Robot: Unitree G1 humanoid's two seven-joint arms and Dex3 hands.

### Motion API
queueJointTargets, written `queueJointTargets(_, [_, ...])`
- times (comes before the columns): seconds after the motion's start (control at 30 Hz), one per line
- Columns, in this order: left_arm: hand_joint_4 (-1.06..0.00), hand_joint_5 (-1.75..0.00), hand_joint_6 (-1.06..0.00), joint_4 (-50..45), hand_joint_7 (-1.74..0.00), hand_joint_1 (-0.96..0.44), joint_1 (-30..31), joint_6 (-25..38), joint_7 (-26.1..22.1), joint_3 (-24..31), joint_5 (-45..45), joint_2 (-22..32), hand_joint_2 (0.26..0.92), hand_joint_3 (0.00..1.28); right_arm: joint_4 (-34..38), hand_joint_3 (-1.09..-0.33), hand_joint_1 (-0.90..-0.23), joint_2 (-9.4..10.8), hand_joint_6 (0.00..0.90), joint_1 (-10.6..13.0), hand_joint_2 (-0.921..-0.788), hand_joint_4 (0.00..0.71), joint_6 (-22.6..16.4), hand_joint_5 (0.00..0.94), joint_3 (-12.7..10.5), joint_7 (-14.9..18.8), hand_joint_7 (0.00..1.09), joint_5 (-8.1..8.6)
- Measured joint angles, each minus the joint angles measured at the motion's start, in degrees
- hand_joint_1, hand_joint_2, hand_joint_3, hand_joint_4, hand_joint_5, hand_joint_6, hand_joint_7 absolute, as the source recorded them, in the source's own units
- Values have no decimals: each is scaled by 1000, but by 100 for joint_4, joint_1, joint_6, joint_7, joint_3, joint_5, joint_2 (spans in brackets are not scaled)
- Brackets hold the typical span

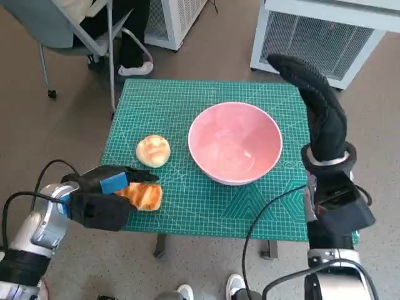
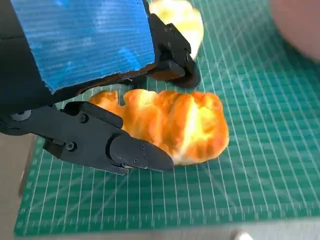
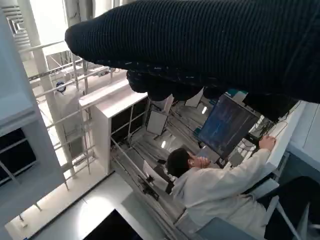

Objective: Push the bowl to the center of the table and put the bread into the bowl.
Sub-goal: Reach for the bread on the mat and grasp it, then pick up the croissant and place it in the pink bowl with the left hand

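Left hand point(image 1: 103, 197) down at seven o'clock, fingers clamped around the crusty bread point(image 1: 144, 195) on the green mat point(image 1: 187, 212)! Pink bowl point(image 1: 234, 142) sits dead centre. Right hand point(image 1: 319, 109) raised at three o'clock, fingers extended, empty. Round bun point(image 1: 153, 150) at nine.

Head view steeply above table point(image 1: 206, 206); left wrist close on its mat; right wrist roomward.

The blue-taped black left hand point(image 1: 103, 190) lies low at the near left, its black fingers point(image 2: 115, 147) closed around a golden-brown bread piece point(image 2: 175, 125). The black knitted-glove right hand point(image 1: 319, 103) is raised upright at the far right, fingers extended, holding nothing.
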Motion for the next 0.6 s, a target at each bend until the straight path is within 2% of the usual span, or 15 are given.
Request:
queueJointTargets(0.13, [-635, -1292, -506, 11, -1193, -3, -6, -206, -66, 41, -135, 5, 919, 148, 0, -792, -609, -1, 27, 5, -921, 246, 0, 3, -2, 0, 516, 1])
queueJointTargets(0.33, [-645, -1256, -534, -135, -1220, 0, -2, -272, -303, 164, -397, 8, 920, 130, 0, -792, -606, -2, 26, 21, -921, 245, 1, 2, -5, 0, 518, 5])
queueJointTargets(0.6, [-629, -1257, -545, -837, -1227, 1, -294, 54, -440, 722, -1005, 5, 920, 130, 27, -791, -603, -3, 25, 20, -921, 243, 2, 1, -11, 0, 520, 15])
